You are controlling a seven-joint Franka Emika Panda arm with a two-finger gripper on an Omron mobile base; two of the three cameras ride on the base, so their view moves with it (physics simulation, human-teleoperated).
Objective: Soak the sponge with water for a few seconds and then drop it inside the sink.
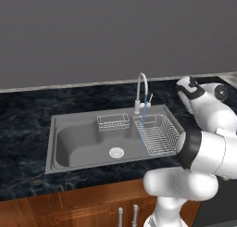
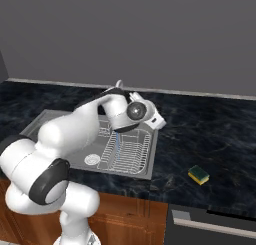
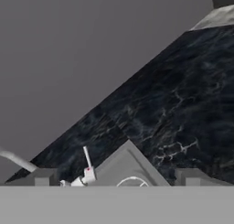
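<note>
The sponge [image 2: 198, 175], yellow with a dark green top, lies flat on the dark marble counter well to the right of the sink [image 1: 62, 145]. Water [image 1: 142, 126] runs in a thin blue stream from the curved chrome faucet [image 1: 142, 87] into the right part of the basin. My gripper [image 3: 117, 179] is open and holds nothing, its two fingertips [image 3: 43, 177] standing wide apart. It hovers above the sink's back right corner, near the faucet and far from the sponge. The hand [image 2: 152, 118] points over the counter just right of the basin.
A wire dish rack [image 1: 157, 135] fills the sink's right side under the stream, and a small wire basket [image 1: 113, 122] hangs at its back wall. The round drain [image 1: 116, 152] shows in the left basin. Dark counter [image 2: 220, 134] stretches right; a grey wall stands behind.
</note>
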